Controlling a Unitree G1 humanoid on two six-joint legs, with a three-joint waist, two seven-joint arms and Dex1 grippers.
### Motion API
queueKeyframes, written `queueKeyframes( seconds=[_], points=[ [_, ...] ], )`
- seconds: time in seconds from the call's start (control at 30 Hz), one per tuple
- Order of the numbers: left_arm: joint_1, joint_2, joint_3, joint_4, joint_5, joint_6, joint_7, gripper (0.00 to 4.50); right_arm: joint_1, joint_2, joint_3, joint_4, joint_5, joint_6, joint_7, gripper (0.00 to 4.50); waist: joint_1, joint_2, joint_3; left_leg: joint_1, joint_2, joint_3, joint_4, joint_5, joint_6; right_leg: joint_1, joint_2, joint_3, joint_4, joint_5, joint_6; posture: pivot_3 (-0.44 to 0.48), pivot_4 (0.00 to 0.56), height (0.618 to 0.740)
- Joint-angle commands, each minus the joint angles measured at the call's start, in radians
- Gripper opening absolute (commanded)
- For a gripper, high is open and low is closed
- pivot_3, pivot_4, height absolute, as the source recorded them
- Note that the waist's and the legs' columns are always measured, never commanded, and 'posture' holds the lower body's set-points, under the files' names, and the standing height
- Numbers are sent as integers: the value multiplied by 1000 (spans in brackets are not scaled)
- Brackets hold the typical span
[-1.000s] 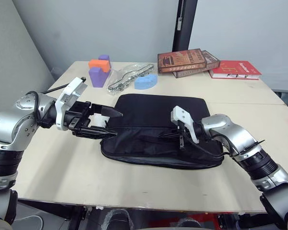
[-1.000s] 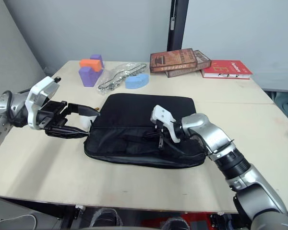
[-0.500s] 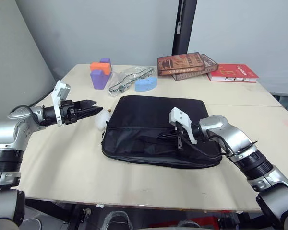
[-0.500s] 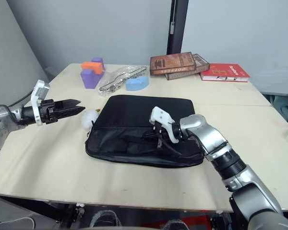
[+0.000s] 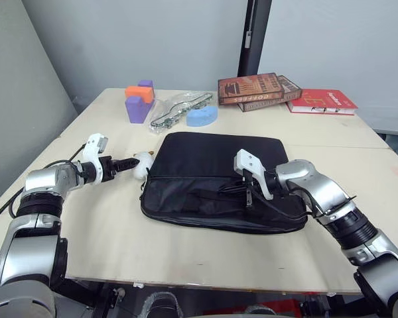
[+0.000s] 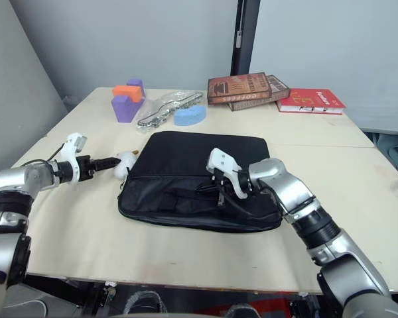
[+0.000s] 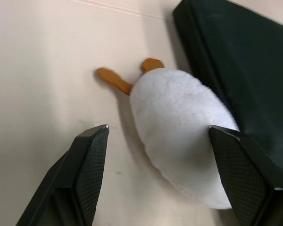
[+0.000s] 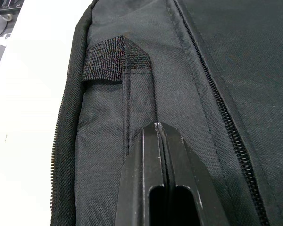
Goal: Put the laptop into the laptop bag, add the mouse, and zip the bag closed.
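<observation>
A black laptop bag (image 5: 215, 182) lies flat on a pale desk (image 5: 106, 232). The right gripper (image 8: 156, 136) rests on top of the bag with its two fingers pressed together, pinching the bag's fabric; a strap loop (image 8: 108, 63) sits just ahead of its tips and a zipper line runs alongside. The left gripper (image 7: 155, 136) reaches low over the desk, fingers spread apart around a matte white egg-shaped lump with tan bits (image 7: 181, 136), which lies against the bag's edge.
</observation>
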Motion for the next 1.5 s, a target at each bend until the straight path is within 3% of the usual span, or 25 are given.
queueKeyframes(
  seconds=[0.03, 0.27, 0.43, 0.57, 0.63, 0.83, 1.0, 1.2, 1.5],
  points=[
    [-53, -24, -20, 60, 43, -50, -39, 3518, 37, -11, 26, 13, -38, 32, -15, 37, 1, 0, 0, 0, 0, 0, 0, 0, 0, 0, 0, 0, 0, 0, 0, 0, 150, 740],
    [-59, -72, -61, 105, 101, -68, -86, 3518, 53, -3, 17, -13, -32, 49, -35, 37, 2, 0, 0, 0, 0, 0, -1, 0, 0, 1, 0, 0, -3, 0, -1, 0, 150, 740],
    [-51, -86, -63, 86, 118, -67, -106, 1991, 56, 3, 12, -19, -30, 58, -43, 0, 2, 0, 0, 3, 0, 0, -4, 0, 0, 6, -1, -1, -8, 0, -2, 0, 150, 740],
    [-37, -77, -47, 10, 100, -25, -130, 539, 59, 6, 12, -18, -30, 60, -46, 0, 2, 0, 0, 2, 0, 0, -6, 0, 0, 8, -1, -2, -13, 2, -2, 0, 150, 740],
    [-21, -64, -31, -59, 77, 17, -141, 40, 63, 5, 12, -21, -29, 61, -46, 0, 1, 0, 0, 2, 0, 0, -7, 0, 0, 8, -1, -2, -15, 2, -3, 0, 150, 740],
    [121, 21, -11, -342, 4, 129, -220, 40, 60, 11, 15, -13, -32, 59, -41, 0, -7, 1, 0, 1, 0, 0, -13, 0, -1, 8, -1, -5, -22, 8, 7, 0, 150, 740],
    [265, 118, 49, -545, -82, 195, -281, 40, 61, 8, 21, -6, -37, 53, -28, 0, -8, 1, 1, 1, 1, -1, -17, 0, -1, 7, -1, -7, -26, 8, 7, 0, 150, 740],
    [461, 216, 113, -702, -163, 233, -349, 40, 62, 14, 24, -2, -36, 55, -22, 0, -9, 2, 1, 1, 1, -1, -18, 0, -2, 7, -1, -8, -27, 2, -3, 0, 150, 740],
    [695, 309, 152, -819, -185, 190, -397, 40, 63, 15, 23, -3, -34, 59, -12, 0, -17, 3, 2, 1, 2, -1, -20, 0, -2, 6, -1, -9, -29, 2, -4, 0, 150, 740]
  ],
)
